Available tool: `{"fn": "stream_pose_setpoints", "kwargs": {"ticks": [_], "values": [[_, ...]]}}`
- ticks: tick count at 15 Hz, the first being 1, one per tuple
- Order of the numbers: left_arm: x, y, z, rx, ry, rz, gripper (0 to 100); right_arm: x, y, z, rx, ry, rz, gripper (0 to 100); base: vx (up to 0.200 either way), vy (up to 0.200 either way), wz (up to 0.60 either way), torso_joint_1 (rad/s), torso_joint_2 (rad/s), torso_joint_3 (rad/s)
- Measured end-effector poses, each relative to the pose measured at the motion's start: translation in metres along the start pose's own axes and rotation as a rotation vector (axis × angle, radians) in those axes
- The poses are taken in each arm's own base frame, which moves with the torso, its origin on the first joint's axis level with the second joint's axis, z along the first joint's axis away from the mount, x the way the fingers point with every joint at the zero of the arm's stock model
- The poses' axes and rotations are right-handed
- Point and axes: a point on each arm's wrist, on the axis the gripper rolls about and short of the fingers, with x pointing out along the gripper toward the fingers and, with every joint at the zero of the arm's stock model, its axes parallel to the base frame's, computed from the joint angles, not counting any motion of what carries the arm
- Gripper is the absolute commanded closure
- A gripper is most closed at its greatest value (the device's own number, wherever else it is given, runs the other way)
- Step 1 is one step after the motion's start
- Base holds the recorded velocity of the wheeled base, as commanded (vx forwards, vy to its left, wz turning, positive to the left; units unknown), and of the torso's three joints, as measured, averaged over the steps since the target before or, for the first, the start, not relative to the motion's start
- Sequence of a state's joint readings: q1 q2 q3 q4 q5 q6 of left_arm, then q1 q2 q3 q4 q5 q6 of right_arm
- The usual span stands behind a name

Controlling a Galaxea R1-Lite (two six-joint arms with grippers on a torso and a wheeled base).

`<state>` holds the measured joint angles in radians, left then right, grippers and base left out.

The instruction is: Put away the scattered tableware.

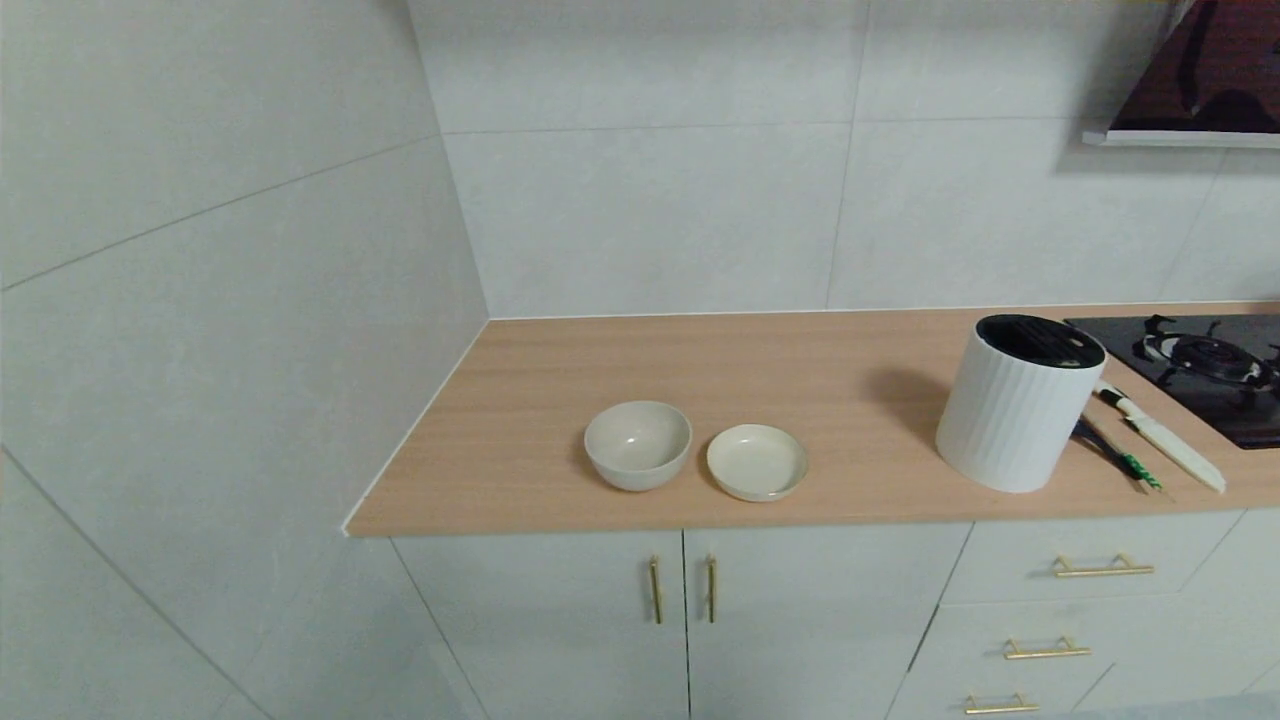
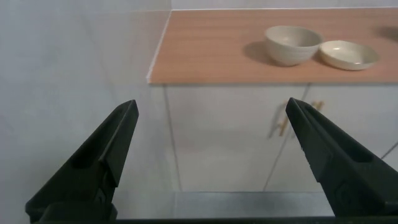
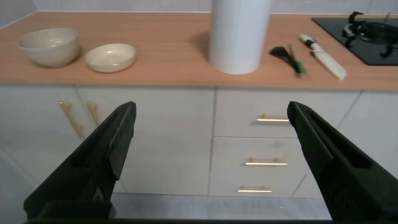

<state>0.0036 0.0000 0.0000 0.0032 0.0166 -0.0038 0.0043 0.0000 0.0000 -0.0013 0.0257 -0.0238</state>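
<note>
Head view, opening step by the look of it: bowl (image 1: 637, 443) and small dish (image 1: 757, 460) side by side on the counter (image 1: 800, 370) at 6 o'clock, untouched. White holder (image 1: 1018, 415) at 3 o'clock, knife (image 1: 1160, 438) and dark utensil (image 1: 1115, 455) flat just beyond. Left gripper (image 2: 210, 107) and right gripper (image 3: 211, 109) spread wide, holding nothing, well short of the counter. Next, probably: bring one arm in, close on one piece.
</note>
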Motion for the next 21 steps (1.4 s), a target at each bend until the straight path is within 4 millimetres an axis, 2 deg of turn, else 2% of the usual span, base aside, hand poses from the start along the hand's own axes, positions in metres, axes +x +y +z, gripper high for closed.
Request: {"fn": "stream_pose_setpoints", "kwargs": {"ticks": [14, 21], "values": [[0.0000, 0.0000, 0.0000, 0.001, 0.000, -0.001, 0, 0.0000, 0.0000, 0.0000, 0.000, 0.000, 0.001, 0, 0.000, 0.000, 0.00, 0.000, 0.00, 0.000], [0.0000, 0.0000, 0.0000, 0.001, 0.000, -0.001, 0, 0.0000, 0.0000, 0.0000, 0.000, 0.000, 0.001, 0, 0.000, 0.000, 0.00, -0.156, 0.34, 0.182]]}}
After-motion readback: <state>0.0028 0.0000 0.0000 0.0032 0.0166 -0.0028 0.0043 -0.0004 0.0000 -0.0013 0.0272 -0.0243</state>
